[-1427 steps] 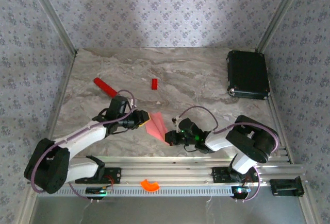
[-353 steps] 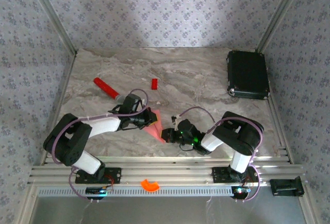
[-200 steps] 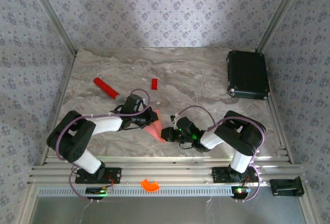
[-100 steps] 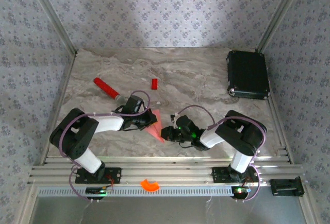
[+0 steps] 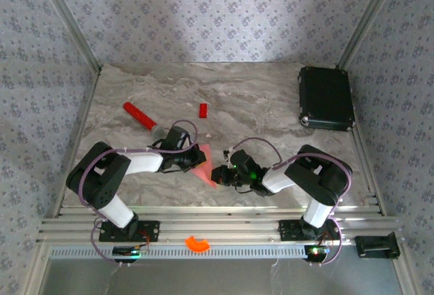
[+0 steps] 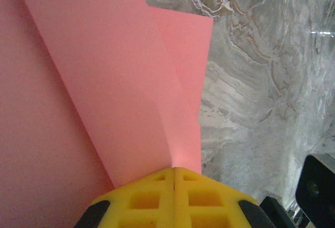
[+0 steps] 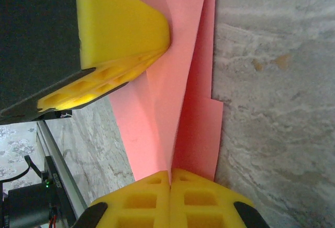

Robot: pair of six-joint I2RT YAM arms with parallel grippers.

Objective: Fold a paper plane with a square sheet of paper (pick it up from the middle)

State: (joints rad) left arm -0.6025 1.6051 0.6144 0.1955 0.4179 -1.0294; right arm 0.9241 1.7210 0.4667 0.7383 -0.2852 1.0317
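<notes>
Tearing is the chief risk, since both grippers pinch one piece of thin paper from opposite ends. The left gripper (image 6: 174, 173) is closed tight on one end of the square sheet of paper (image 5: 203, 167), by this stage a narrow creased pink shape with layered flaps. The right gripper (image 7: 170, 175) is closed on the other end, where the layers run together. If the two arms pull apart or twist out of step, the sheet could rip at either pinch or along a crease. If they crowd together, the paper would buckle and take a stray crease that spoils the plane. The layers near the right gripper sit stepped rather than flush, so a slipping pinch could let an inner flap slide out and leave the fold crooked. Whether the paper touches the table (image 5: 271, 105) or hangs just above it is hard to judge from overhead. It looks low, near the front of the marble top, between the arms.

Room is tight on the near side. The metal rail (image 5: 224, 222) runs along the table's near edge, and the two grippers are close enough that their bodies could knock together. Beyond the paper the table lies open. The small red block (image 5: 203, 110) and the red stick (image 5: 139, 115) lie well apart from the paper, the block straight beyond it and the stick toward the far left. The black case (image 5: 327, 97) sits at the far right corner, away from the folding.
</notes>
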